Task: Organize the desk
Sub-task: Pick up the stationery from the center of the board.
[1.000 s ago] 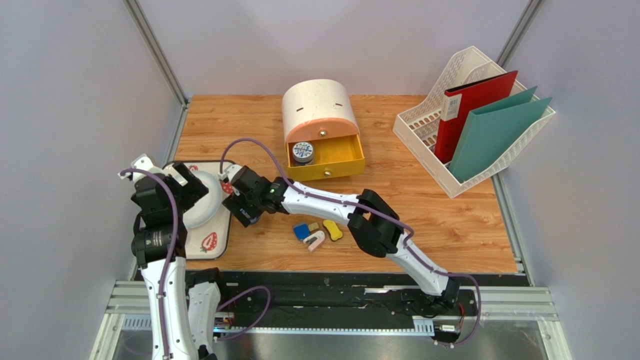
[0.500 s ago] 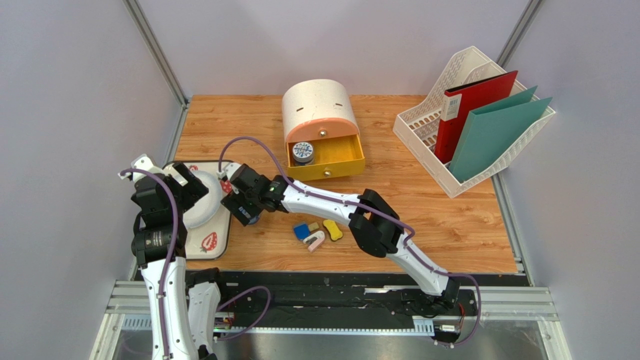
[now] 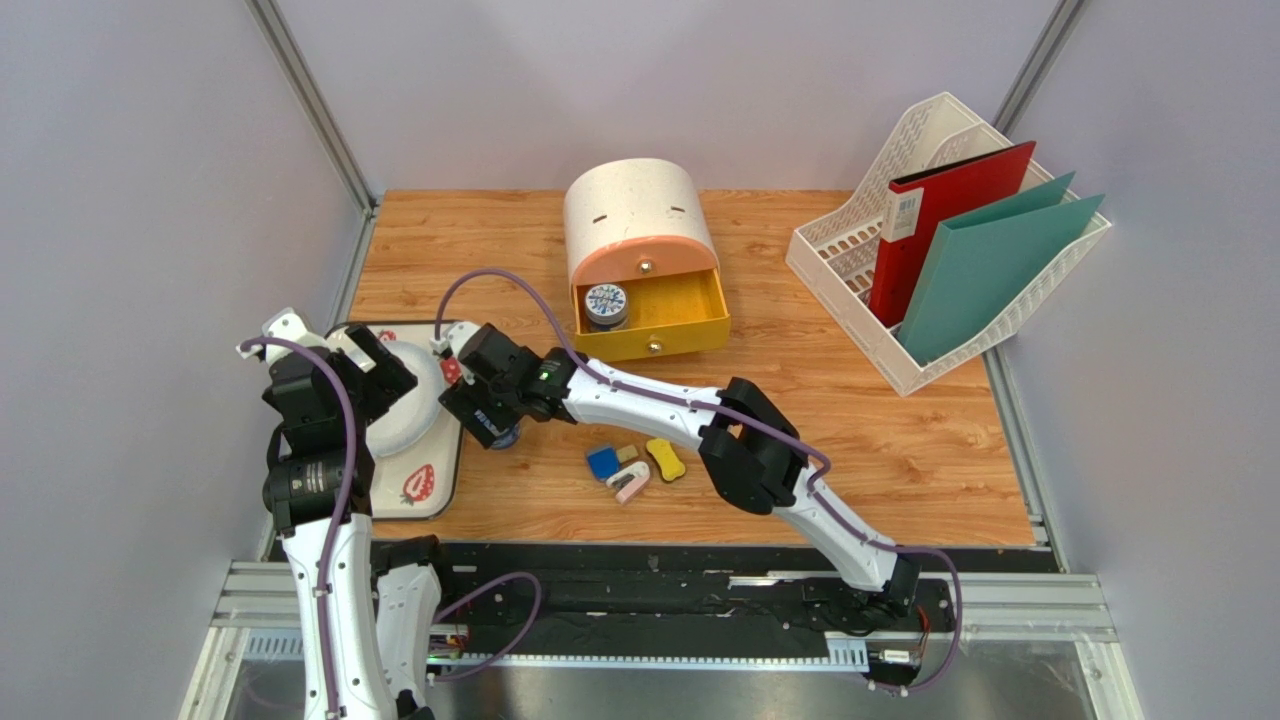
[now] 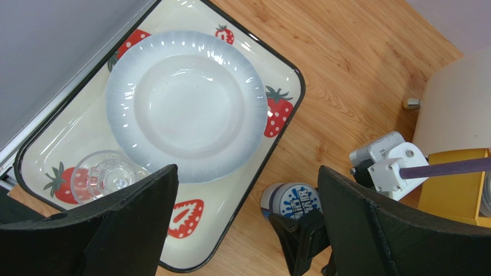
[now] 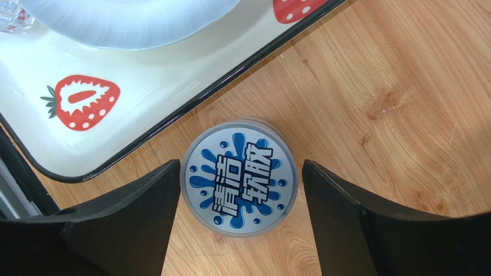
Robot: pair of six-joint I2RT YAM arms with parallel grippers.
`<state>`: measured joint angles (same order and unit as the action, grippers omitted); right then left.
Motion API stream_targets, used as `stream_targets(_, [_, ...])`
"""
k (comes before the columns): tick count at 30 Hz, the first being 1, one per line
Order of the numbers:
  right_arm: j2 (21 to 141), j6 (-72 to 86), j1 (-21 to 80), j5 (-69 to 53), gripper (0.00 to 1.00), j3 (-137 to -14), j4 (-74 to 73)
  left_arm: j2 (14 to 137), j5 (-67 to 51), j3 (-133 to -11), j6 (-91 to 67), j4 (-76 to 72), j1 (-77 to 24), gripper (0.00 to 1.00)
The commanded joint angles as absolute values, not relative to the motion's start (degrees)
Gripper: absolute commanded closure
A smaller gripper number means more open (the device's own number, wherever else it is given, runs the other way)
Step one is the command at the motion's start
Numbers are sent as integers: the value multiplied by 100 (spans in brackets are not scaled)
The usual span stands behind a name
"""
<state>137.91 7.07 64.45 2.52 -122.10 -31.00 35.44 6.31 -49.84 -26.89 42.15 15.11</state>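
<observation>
The right claw (image 5: 241, 190) stands open astride a tin (image 4: 290, 201) on the worktop (image 3: 842, 390) just beside the tray, while the left claw (image 4: 246, 172) hangs open above it.

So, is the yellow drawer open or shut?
Open. The yellow drawer sticks out from the front of the cream cabinet, and a round tin lies inside it.

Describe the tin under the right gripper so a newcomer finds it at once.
On the wood-grain desk, find the strawberry-print tray at the left side. Just beside its edge, on bare wood, stands a small round tin with a blue-splash label, framed by the open right gripper. Its look-alike sits in the yellow drawer; this one does not.
</observation>
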Motion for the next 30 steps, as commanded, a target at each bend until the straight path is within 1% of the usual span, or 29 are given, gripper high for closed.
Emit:
stream_targets(1, [13702,730,6451,193,21,-12349,-2971,3507,606,-5071,-2707,4043,1573,1])
stream_targets(3, [13693,729,6451,228,23,-12322,-2971,3516,598,-5063,-2690,4034,1564,1])
stream_targets(6, [13720,712,6451,281,32,-12348,-3041,3507,589,-5062,-2690,4025,1573,1])
stream_targets(7, [13728,712,6451,273,37,-12340,-3076,3507,580,-5062,-2689,4034,1565,1])
stream_targets(8, [13711,712,6460,281,46,-12331,-3111,3507,580,-5062,-2689,4025,1573,1])
stream_targets(10, [13685,712,6451,325,52,-12253,-3129,3507,580,-5062,-2689,4025,1564,1])
stream_targets(11, [13650,712,6451,369,60,-12217,-3146,3507,580,-5054,-2689,4034,1564,1])
stream_targets(13, [13483,686,6451,404,65,-12042,-3138,3507,571,-5054,-2681,4025,1564,1])
stream_targets(14, [13413,703,6451,396,69,-11971,-3138,3507,563,-5054,-2681,4017,1573,1])
stream_targets(17, [13026,765,6451,186,76,-11682,-3033,3516,554,-5054,-2681,4017,1564,1])
stream_targets(20, [12552,765,6451,184,82,-11366,-2936,3516,554,-5054,-2672,4008,1565,1])
stream_targets(24, [12068,694,6460,229,85,-11101,-2944,3533,527,-5045,-2672,3999,1565,1])
stream_targets(30, [11277,659,6451,255,87,-10689,-2971,3542,475,-5036,-2663,3964,1573,1])
